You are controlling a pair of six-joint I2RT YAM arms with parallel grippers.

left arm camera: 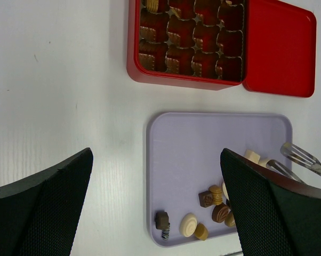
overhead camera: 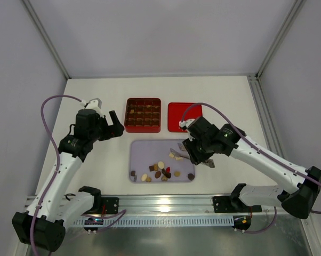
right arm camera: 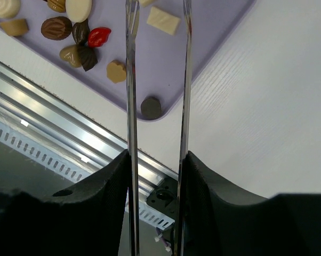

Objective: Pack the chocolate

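Note:
The chocolate [overhead camera: 160, 172] lies as several small brown, tan and cream pieces, plus a red one [right arm camera: 99, 36], along the near side of the lilac tray [overhead camera: 150, 149]. My right gripper [overhead camera: 195, 152] is shut on metal tongs [right arm camera: 130, 80]. The tongs' arms stand apart with nothing between them. Their tips hover over the tray's right part, beside a cream square piece [right arm camera: 163, 20]. A dark round piece [right arm camera: 151, 107] sits in the tray's near right corner. My left gripper [left arm camera: 156, 154] is open and empty, raised over the bare table, left of the red box.
The red box [overhead camera: 143, 114] with its grid of compartments stands behind the tray. Its red lid [overhead camera: 179, 116] lies flat on its right. A metal rail [overhead camera: 166, 205] runs along the table's near edge.

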